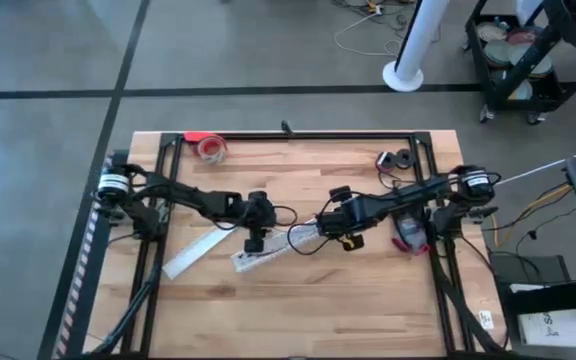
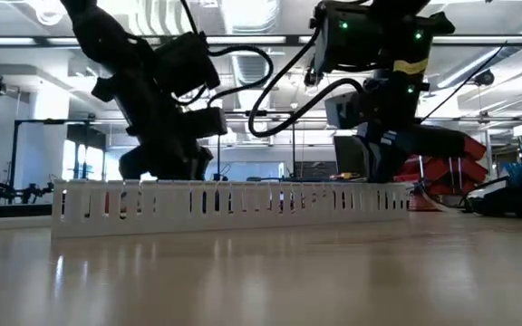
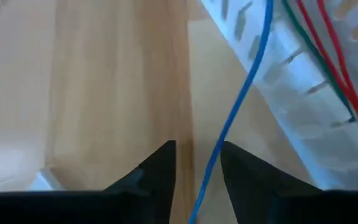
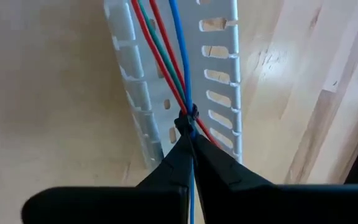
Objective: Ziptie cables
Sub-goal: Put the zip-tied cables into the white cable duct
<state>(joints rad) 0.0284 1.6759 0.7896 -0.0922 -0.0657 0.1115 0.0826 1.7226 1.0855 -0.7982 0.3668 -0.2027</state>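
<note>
The cables are thin red, green and blue wires (image 4: pixel 166 56) lying along the inside of a white slotted duct (image 4: pixel 222 74) on the wooden table. My right gripper (image 4: pixel 190 134) is shut on the black zip tie around them over the duct's end, mid-table (image 1: pixel 303 233). My left gripper (image 3: pixel 197 155) hovers open just left of the duct (image 1: pixel 255 243). The blue wire (image 3: pixel 247 81) runs out of the duct (image 3: pixel 303 106) and passes between the left fingers, close to one finger. Whether it touches that finger I cannot tell. My right gripper pinches the zip tie's tail between its two fingertips at the point where the red, green and blue wires (image 4: pixel 189 115) come together. The fingers come from above, slanting down, and point along the duct. Beyond the tips the wires fan out along the duct's floor.
A flat white strip (image 1: pixel 193 255) lies left of the duct. A red tape roll (image 1: pixel 209 147) sits at the far left, dark small parts (image 1: pixel 398 160) at the far right, and a red-handled tool (image 1: pixel 408 238) near the right arm's base. A black frame (image 1: pixel 298 135) borders the table.
</note>
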